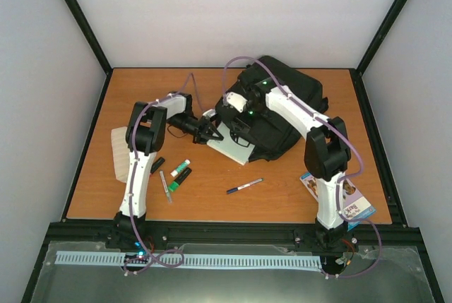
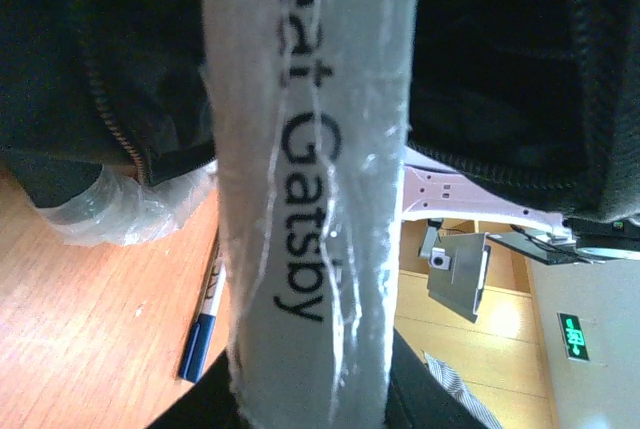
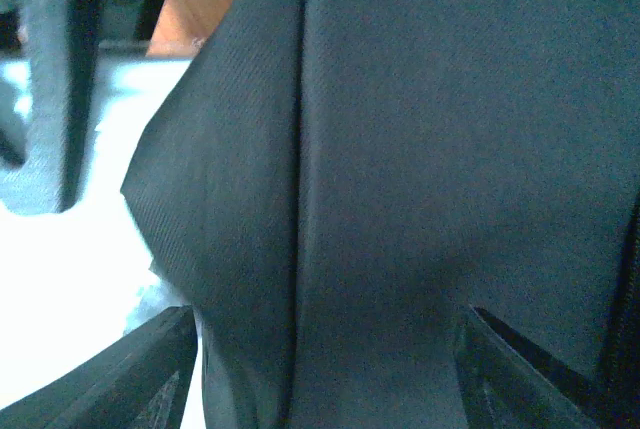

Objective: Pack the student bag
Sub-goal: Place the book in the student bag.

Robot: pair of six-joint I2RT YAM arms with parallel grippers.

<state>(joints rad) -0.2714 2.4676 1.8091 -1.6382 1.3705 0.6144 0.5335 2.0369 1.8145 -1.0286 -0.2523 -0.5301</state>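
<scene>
The student bag (image 1: pixel 286 102), a large black backpack, lies at the back right of the table. My left gripper (image 1: pixel 210 132) is shut on a white plastic-wrapped book (image 1: pixel 233 146) and holds it at the bag's near-left edge. In the left wrist view the book's spine (image 2: pixel 310 179) reads "Gatsby" and points into the bag's zipped opening (image 2: pixel 500 69). My right gripper (image 1: pixel 236 110) is at the bag's left edge, closing on a fold of its black fabric (image 3: pixel 400 199). That fabric fills the space between the fingers (image 3: pixel 150 369) and leaves their tips in view.
Several markers and pens lie at the front left (image 1: pixel 180 170). A blue pen (image 1: pixel 244 186) lies in the front middle and also shows in the left wrist view (image 2: pixel 200 334). A beige sheet (image 1: pixel 120 149) lies at the left. A printed card (image 1: pixel 347 200) lies by the right arm's base.
</scene>
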